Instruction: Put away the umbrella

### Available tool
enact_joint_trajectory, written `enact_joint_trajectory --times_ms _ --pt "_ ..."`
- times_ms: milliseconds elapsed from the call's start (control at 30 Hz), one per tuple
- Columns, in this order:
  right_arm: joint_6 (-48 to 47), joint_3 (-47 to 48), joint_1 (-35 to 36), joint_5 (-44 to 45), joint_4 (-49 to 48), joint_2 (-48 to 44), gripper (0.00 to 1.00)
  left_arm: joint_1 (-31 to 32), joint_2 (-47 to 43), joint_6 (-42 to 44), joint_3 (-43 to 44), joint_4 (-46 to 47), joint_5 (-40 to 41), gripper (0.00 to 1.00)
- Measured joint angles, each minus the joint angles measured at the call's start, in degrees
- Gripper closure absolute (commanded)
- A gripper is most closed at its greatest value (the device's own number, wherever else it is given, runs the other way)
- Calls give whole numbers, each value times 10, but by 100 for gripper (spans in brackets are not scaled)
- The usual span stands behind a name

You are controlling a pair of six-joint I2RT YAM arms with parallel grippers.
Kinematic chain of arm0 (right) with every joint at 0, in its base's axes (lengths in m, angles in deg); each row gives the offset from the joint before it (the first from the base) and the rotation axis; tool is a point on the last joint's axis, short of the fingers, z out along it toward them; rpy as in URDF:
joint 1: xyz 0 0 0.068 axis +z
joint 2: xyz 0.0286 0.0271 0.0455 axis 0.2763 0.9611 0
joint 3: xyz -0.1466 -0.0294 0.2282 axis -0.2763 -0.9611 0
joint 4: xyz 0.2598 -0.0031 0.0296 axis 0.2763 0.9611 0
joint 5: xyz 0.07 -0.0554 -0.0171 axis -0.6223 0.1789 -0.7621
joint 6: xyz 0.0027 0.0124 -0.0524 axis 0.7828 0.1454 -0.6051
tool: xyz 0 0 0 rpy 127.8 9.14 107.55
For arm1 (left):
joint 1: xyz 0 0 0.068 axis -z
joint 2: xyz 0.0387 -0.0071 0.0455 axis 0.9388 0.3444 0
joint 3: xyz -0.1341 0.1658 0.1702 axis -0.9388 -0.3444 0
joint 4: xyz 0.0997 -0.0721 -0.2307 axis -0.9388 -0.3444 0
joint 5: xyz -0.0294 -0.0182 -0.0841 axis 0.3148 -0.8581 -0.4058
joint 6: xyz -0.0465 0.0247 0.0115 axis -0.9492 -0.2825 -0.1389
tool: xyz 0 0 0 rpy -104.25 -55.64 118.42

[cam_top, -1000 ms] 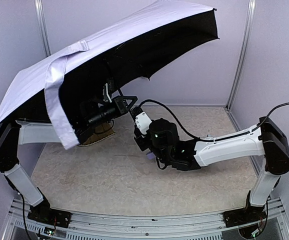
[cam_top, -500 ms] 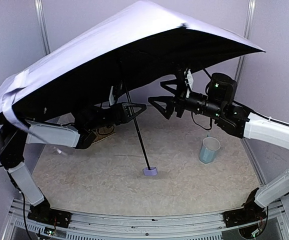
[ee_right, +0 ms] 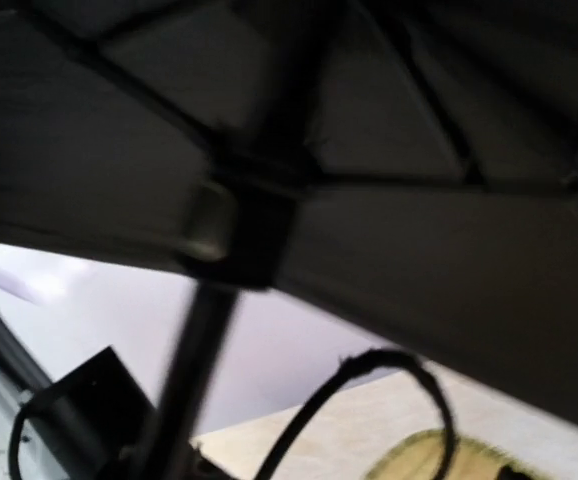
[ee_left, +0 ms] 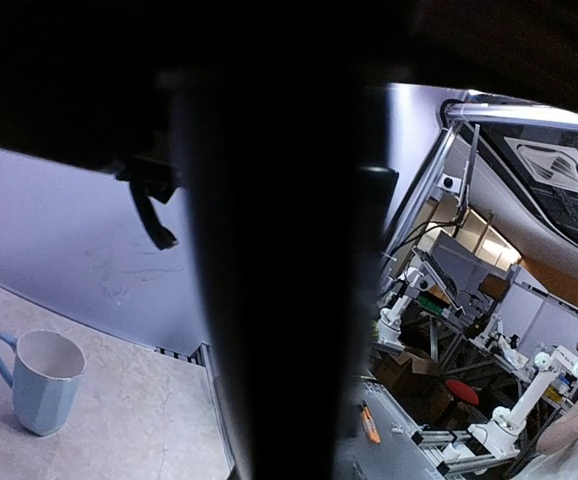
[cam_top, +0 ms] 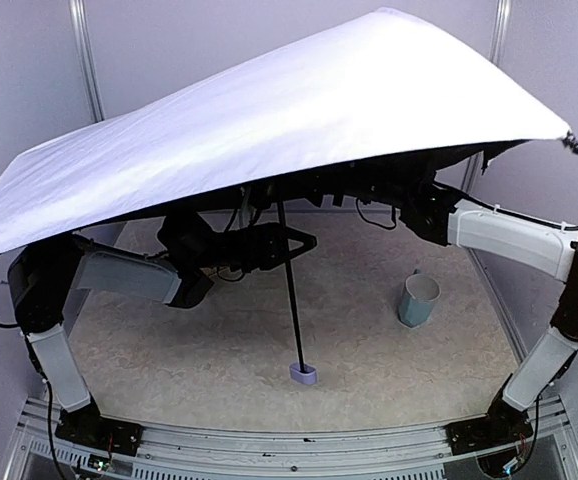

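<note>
Pale lavender-grey fabric umbrella (cam_top: 299, 110), black-lined: fully open, canopy tilted, low at the left and high at the right, covering both arms. Thin black shaft (cam_top: 291, 300): near upright, slightly leaning. Small lavender block handle (cam_top: 303, 374): hanging above the beige speckled table (cam_top: 169, 360), front centre. Left gripper (cam_top: 294, 242): at the shaft's upper part under the canopy, fingers either side of it; whether they pinch it cannot be told, the left wrist view being filled by a dark blur. Right arm (cam_top: 509, 235): reaches under the canopy's raised side, its claw hidden there, state not discernible. Light blue ceramic mug (cam_top: 419, 300): upright on the table, right of the handle, well apart.
</note>
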Motion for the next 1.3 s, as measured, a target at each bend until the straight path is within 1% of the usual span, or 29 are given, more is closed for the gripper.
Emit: enact_joint_trajectory --times_ms 67,133,167,233,267,333,367,400,467,500,533,567,600,667,700,733,800,867,933,1067,1167,1200,1233,1267,1300 --pt "23 2 0 -15 -15 15 18 3 0 5 2 -2 -6 100" --pt "47 7 0 -31 -33 28 24 3 1 7 4 -4 -8 100" --pt "56 10 0 -38 -43 35 29 3 2 9 6 -4 -9 100" --pt "82 15 0 -56 -66 47 44 3 4 11 8 -4 -9 100" --pt "87 16 0 -63 -75 51 49 3 6 11 8 -4 -9 100" --pt "111 18 0 -78 -96 59 52 2 10 12 9 -4 -9 100" --pt "120 18 0 -83 -105 62 56 2 13 12 11 -5 -9 100" --pt "129 18 0 -87 -113 65 63 2 17 13 15 -7 -11 100" --pt "146 18 0 -97 -131 72 81 2 22 15 19 -9 -11 100" --pt "151 18 0 -99 -136 73 92 1 23 16 21 -11 -10 100" --pt "163 18 0 -105 -142 74 100 -1 24 18 23 -17 -9 100" --pt "166 18 0 -103 -148 74 100 -2 25 22 25 -19 -8 100" --pt "186 18 0 -102 -148 74 100 -4 25 32 27 -26 -5 96" --pt "206 17 2 -86 -144 71 100 -10 26 58 27 -30 -4 61" --pt "209 15 2 -84 -146 71 100 -11 26 62 27 -35 -3 47" --pt "206 10 2 -80 -149 69 100 -10 26 65 26 -40 1 40" --pt "201 -1 2 -62 -151 64 100 -7 23 74 18 -50 21 33" --pt "195 -19 2 -24 -147 54 100 -5 13 88 -14 -58 51 31" --pt "191 -38 2 25 -140 40 100 1 0 108 -66 -64 90 29" --pt "183 -63 2 120 -117 10 100 26 -14 166 -133 -93 185 30" --pt "182 -77 2 176 -113 -11 100 57 -22 221 -148 -134 268 38" --pt "181 -78 2 191 -111 -15 100 65 -22 234 -148 -144 288 43" --pt "180 -78 2 204 -111 -18 100 71 -23 250 -147 -157 309 53" --pt "179 -78 2 214 -110 -20 100 75 -24 263 -147 -169 326 65" --pt "178 -78 2 221 -110 -22 100 77 -24 273 -146 -177 340 80"
